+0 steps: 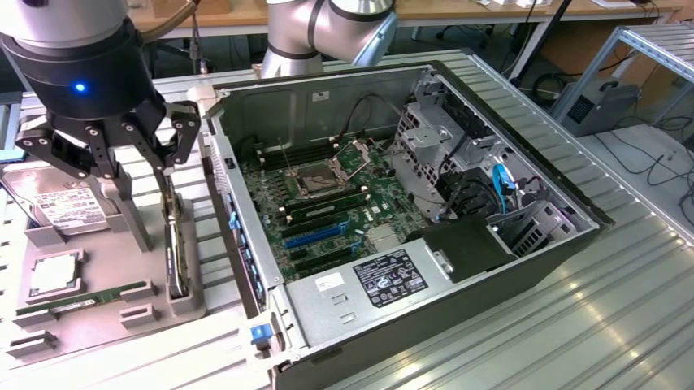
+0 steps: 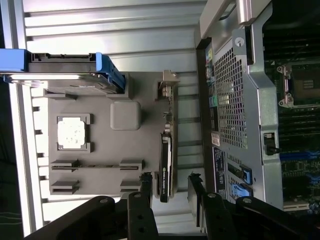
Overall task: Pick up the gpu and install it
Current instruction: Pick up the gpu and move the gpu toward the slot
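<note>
The gpu (image 1: pixel 175 252) is a thin dark card standing on edge in a slot of the grey fixture tray (image 1: pixel 109 325), beside the open computer case (image 1: pixel 434 268). My gripper (image 1: pixel 159 231) hangs right over the card with its fingers lowered to either side of it. In the wrist view the gpu (image 2: pixel 165 165) runs lengthwise between my two black fingertips (image 2: pixel 146 181), and my gripper (image 2: pixel 170 182) is open, with a gap on each side of the card. Nothing is held.
The tray also carries a hard drive (image 1: pixel 60 207), a processor chip (image 1: pixel 52 275) and a green memory stick (image 1: pixel 81 301). The case's green motherboard (image 1: pixel 325 195) lies exposed, with blue slots (image 1: pixel 309 236), and the case's perforated rear panel (image 2: pixel 232 100) stands close to the gpu.
</note>
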